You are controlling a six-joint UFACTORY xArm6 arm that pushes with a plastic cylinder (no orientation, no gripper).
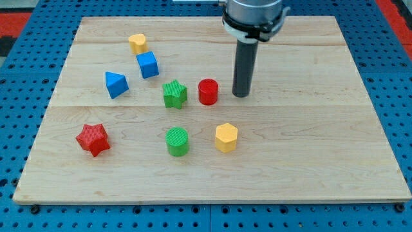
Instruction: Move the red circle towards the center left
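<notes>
The red circle (208,91) stands near the middle of the wooden board (309,148). My tip (241,95) rests on the board just to the circle's right, a small gap apart. A green star (174,94) sits close to the circle's left side. The dark rod rises from the tip to the arm's head at the view's top.
A blue triangle (116,84), a blue cube (148,65) and a yellow block (137,43) lie to the upper left. A red star (93,139) is at lower left. A green cylinder (177,141) and a yellow hexagon (226,136) lie below the circle.
</notes>
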